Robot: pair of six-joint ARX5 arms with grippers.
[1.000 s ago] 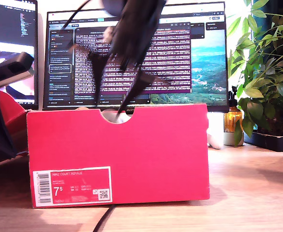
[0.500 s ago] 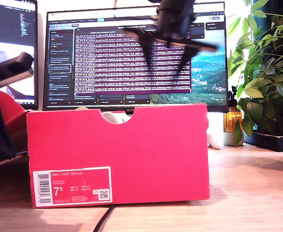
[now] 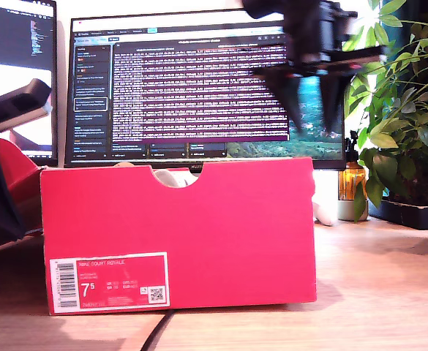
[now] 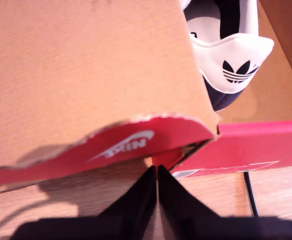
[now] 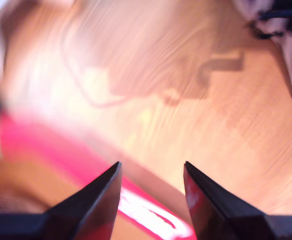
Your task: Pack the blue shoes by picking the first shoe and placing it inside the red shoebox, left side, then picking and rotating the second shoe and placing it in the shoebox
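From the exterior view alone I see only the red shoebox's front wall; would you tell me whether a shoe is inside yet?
Observer: Yes. The first wrist view shows one blue shoe lying inside the red shoebox, its white heel tab showing.
Operator: Thank you. Is the first claw holding anything?
Observer: No, the first claw is shut on nothing, close to the red lid.
Operator: And the second claw?
Observer: Its wrist view is blurred, but it shows the second claw open and empty, above the wooden table.
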